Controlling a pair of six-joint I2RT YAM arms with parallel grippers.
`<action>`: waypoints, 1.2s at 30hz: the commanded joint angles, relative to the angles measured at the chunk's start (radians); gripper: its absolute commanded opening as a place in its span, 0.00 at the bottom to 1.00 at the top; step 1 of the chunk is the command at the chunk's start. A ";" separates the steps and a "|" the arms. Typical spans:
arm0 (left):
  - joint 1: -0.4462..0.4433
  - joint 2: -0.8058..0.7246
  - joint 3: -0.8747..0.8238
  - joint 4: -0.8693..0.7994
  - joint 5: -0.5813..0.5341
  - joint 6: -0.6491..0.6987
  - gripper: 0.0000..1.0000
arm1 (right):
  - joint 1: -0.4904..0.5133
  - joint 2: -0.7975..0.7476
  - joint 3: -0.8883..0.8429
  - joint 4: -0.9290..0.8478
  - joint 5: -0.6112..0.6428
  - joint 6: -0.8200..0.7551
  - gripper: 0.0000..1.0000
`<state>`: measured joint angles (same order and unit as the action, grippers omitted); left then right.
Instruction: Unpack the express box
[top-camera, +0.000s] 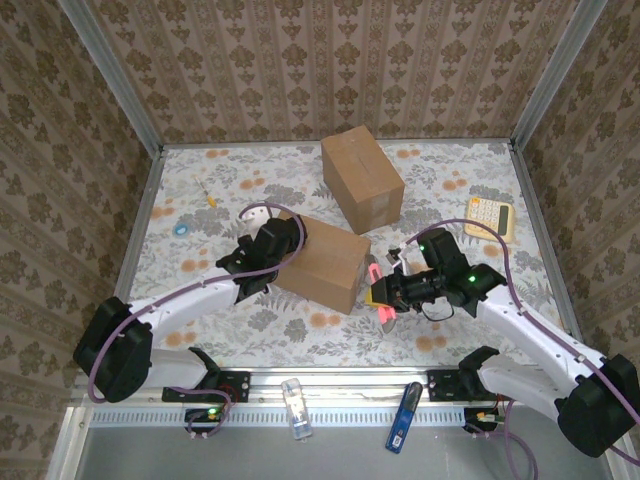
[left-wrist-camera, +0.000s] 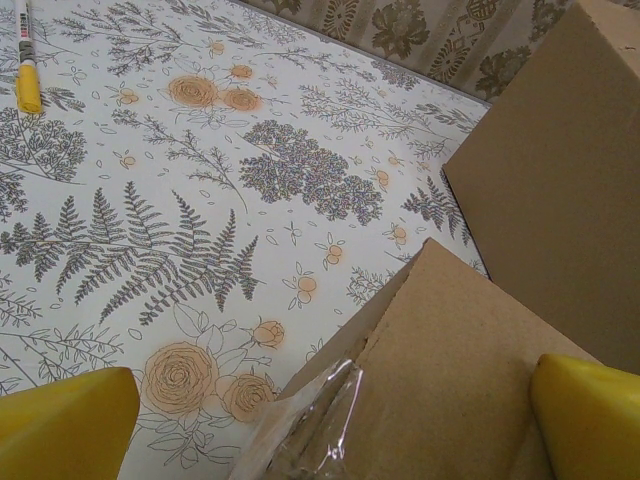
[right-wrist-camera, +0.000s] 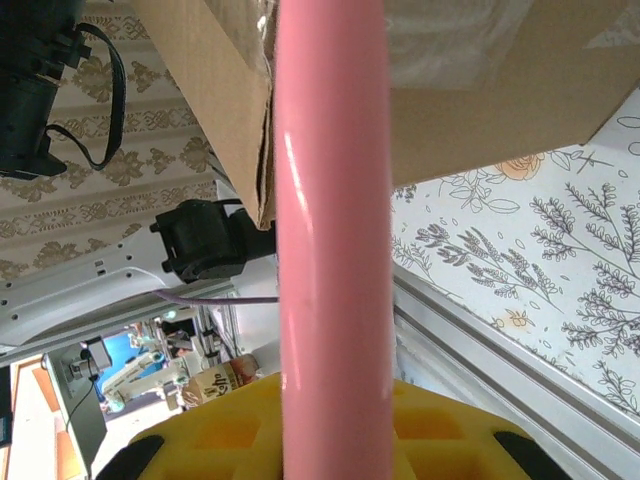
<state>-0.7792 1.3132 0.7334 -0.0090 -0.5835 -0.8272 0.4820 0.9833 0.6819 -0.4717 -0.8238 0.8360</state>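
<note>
Wide-apart left gripper (top-camera: 288, 238) at taped brown box (top-camera: 325, 262), right gripper (top-camera: 388, 290) tight around pink tool (right-wrist-camera: 330, 250)

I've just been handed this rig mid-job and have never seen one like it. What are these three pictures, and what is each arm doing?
You are looking at two robot arms bolted at the near edge of a table. Each ends in a two-finger gripper. One picture looks down from above and behind the arms. The other two come from a camera on each wrist. On the table lie a near box, a far box, a calculator and a pen. The left gripper is open, with its yellow fingers spread at a corner of the near box. The right gripper is shut on a pink tool, beside the near box's right end.
</note>
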 joint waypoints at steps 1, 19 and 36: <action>-0.013 0.094 -0.120 -0.362 0.128 0.030 1.00 | -0.003 0.005 -0.001 0.024 -0.028 -0.015 0.00; -0.013 0.098 -0.126 -0.357 0.127 0.027 1.00 | 0.000 0.032 -0.007 0.051 -0.024 -0.008 0.00; -0.014 0.151 -0.150 -0.327 0.146 -0.007 1.00 | 0.085 -0.030 -0.059 0.071 0.021 0.078 0.00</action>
<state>-0.7792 1.3155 0.7200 0.0151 -0.5835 -0.8425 0.5331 0.9756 0.6491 -0.3973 -0.7712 0.8837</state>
